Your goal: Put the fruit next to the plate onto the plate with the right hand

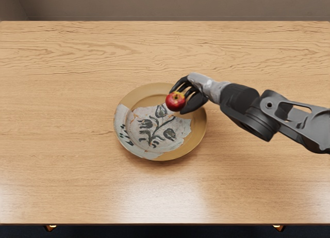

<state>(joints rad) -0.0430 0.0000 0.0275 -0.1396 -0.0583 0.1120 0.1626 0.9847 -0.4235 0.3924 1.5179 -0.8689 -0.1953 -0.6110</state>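
Note:
A small red apple (pixel 175 100) is held in my right hand (pixel 184 96), whose dark fingers curl around it. The hand and apple hover over the upper right part of the plate (pixel 135 97), a round ochre dish with a white, leaf-patterned centre. The right arm comes in from the picture's right edge. Whether the apple touches the plate I cannot tell. The left arm is out of view.
The plate sits near the middle of a wide wooden table (pixel 62 67). The table's front edge runs along the bottom of the view and its back edge lies near the top.

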